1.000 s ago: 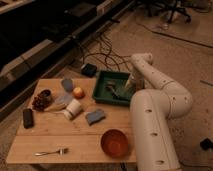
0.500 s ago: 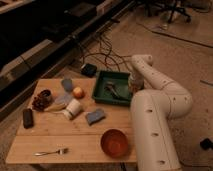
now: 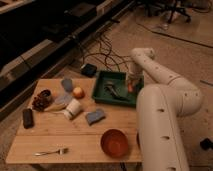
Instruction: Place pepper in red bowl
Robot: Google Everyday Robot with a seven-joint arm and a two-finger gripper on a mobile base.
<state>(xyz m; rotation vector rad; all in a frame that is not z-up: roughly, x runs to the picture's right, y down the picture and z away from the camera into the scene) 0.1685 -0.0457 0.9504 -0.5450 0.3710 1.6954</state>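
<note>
The red bowl point(image 3: 114, 142) is bright orange-red and stands near the table's front edge, right of centre. A small red-orange pepper point(image 3: 130, 88) shows at the right end of the green tray point(image 3: 102, 82), right at the tip of my gripper point(image 3: 131, 84). The gripper reaches down into the tray from the right, at the end of the white arm point(image 3: 150, 62). I cannot tell whether the pepper is held or lies in the tray. The bowl is about a hand-span in front of the tray.
The tray also holds a dark utensil-like item point(image 3: 112, 90). On the wooden table point(image 3: 50, 132) are a round orange fruit point(image 3: 78, 92), a white cup point(image 3: 73, 108), a blue-grey sponge point(image 3: 95, 116), a dark bowl point(image 3: 42, 100), a black object point(image 3: 28, 118) and a fork point(image 3: 50, 151). The robot's white body point(image 3: 160, 130) stands at the table's right.
</note>
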